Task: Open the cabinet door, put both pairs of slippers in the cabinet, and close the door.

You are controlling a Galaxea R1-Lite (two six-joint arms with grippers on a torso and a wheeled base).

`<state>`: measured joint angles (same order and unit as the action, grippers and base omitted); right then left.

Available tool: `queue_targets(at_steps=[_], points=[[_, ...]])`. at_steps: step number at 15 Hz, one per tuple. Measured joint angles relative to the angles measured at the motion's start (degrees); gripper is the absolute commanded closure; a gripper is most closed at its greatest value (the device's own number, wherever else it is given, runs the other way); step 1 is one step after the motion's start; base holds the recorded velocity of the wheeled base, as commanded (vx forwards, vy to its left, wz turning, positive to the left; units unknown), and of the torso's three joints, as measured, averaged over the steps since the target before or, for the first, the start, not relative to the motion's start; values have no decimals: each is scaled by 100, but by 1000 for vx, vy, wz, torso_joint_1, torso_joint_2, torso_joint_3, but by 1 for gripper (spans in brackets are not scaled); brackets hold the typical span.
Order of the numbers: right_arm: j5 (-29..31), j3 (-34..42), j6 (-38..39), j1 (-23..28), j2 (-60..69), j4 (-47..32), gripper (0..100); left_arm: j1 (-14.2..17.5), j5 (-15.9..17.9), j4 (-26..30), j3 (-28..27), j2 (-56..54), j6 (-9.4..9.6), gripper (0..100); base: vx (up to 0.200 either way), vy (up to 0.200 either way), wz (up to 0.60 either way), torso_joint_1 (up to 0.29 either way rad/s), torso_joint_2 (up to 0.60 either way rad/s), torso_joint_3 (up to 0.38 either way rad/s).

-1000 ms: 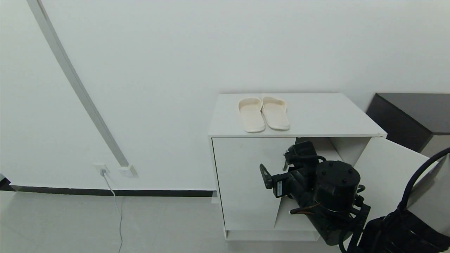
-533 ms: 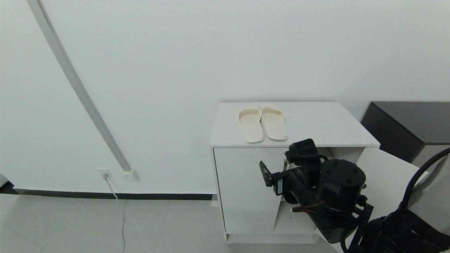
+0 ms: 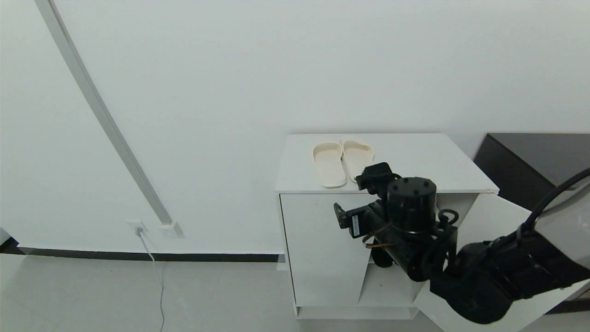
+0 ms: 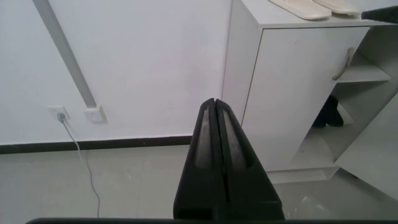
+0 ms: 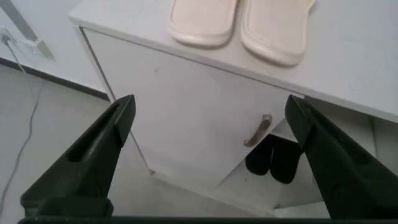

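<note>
Two cream slippers point(image 3: 343, 161) lie side by side, touching, on top of the cabinet point(image 3: 415, 159). In the head view their long axes run 12 to 6 o'clock, with the near ends right at the front edge. My right gripper point(image 5: 210, 106) hangs just in front of that edge with its fingers spread wide and nothing in them. From it the pair sits close by, at about 11 o'clock. The spread runs 9 to 3, across the slippers' length, so I judge that a small shift toward 9 and an advance toward 12 would bracket both soles at once.

My right arm is plainly the nearer one. My left gripper point(image 4: 214, 102) is clenched on nothing, well apart from the cabinet and off toward its 9 o'clock side. The right-hand door point(image 3: 495, 216) stands open, and a black pair point(image 5: 277, 160) already sits inside below the shelf.
</note>
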<state>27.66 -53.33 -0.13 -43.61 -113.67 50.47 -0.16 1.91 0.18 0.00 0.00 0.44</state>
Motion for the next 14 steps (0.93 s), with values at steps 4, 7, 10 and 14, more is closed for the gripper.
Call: queue_targets(at_steps=[4, 7, 10, 14], points=[[37, -1712, 1034, 30, 154, -2471, 0, 2, -9, 0, 0, 0, 0, 100, 0, 0, 0, 0, 0, 0], [59, -2007, 1173, 37, 201, -2614, 0, -2, 7, 0, 0, 0, 0, 100, 133, 0, 0, 0, 2, 5], [56, -2013, 1184, 48, 199, -2587, 0, -2, 9, -2, 0, 0, 0, 100, 200, 0, 0, -1, -7, 7], [66, -1847, 1187, 69, 85, -2206, 0, 2, 11, 0, 0, 0, 2, 100, 200, 0, 0, 11, 0, 4]])
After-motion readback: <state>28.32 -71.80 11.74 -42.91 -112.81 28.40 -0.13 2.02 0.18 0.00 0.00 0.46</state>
